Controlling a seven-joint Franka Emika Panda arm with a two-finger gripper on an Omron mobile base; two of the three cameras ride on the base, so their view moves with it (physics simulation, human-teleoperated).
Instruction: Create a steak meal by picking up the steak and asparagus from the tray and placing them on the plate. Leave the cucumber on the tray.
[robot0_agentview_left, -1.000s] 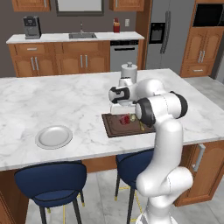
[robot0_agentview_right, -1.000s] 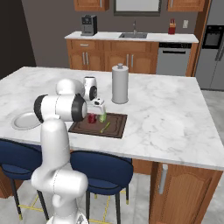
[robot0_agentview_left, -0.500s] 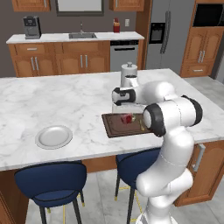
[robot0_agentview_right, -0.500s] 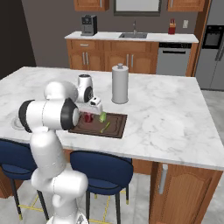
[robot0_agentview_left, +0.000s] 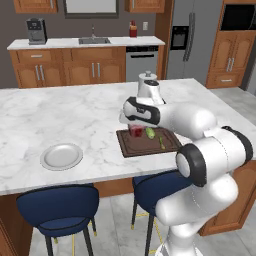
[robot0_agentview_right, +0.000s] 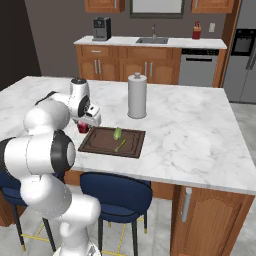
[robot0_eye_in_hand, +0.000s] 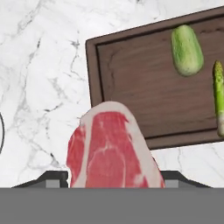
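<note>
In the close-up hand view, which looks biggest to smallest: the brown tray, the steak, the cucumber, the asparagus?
1. tray
2. steak, though it sits nearest the camera, which inflates it
3. cucumber
4. asparagus, cut off by the picture's edge, so its place below the cucumber is unsure

One steak (robot0_eye_in_hand: 111, 148), one asparagus (robot0_eye_in_hand: 218, 97), one cucumber (robot0_eye_in_hand: 187, 49), one tray (robot0_eye_in_hand: 144, 94), one plate (robot0_agentview_left: 61, 156).

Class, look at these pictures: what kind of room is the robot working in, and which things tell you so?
A home kitchen, rendered: a marble island counter with blue stools, wooden cabinets with a sink and coffee machine, and a dishwasher beside a steel fridge.
</note>
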